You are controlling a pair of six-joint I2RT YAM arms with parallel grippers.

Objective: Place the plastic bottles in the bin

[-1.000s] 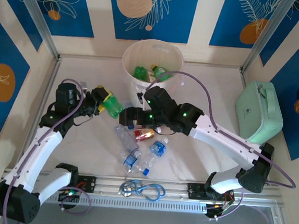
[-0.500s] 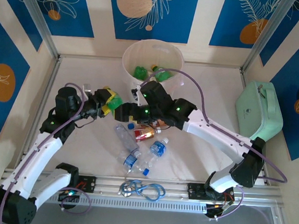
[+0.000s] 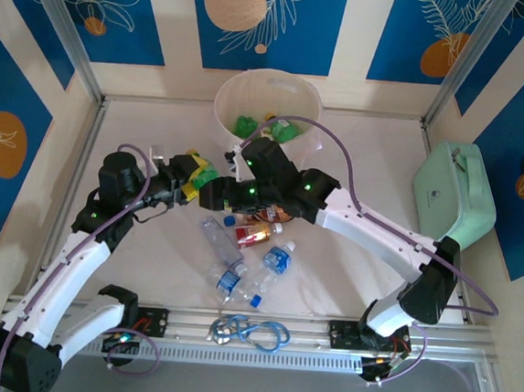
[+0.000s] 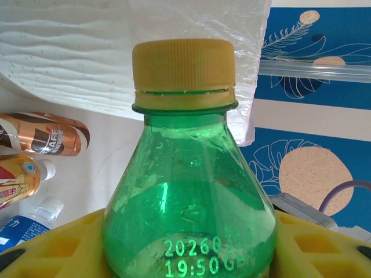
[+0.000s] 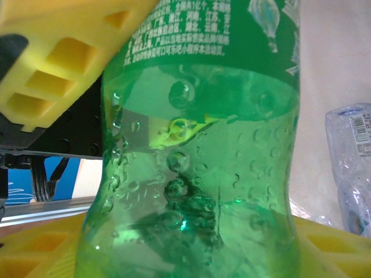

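The left gripper [image 3: 194, 173] is clamped on a green bottle [image 4: 188, 197] with a yellow cap, its yellow fingers [image 4: 52, 243] pressed to either side of the bottle's shoulder. It holds the bottle off the table [image 3: 145, 268], a little left of the middle and just in front of the bin [image 3: 226, 110]. The right gripper [image 3: 213, 192] has its own yellow fingers [image 5: 40, 249] on both sides of the same bottle's lower body. They sit right at its sides, but I cannot tell whether they are gripping it. The white bin stands at the middle of the table's far edge, with at least 2 green bottles [image 3: 246, 126] inside. Several clear bottles [image 3: 230, 279] lie loose around the middle of the table, towards the near edge. Beside them lie 2 bottles with red-brown labels [image 3: 254, 237]. A mint-green case [image 3: 454, 199] rests at the right edge.
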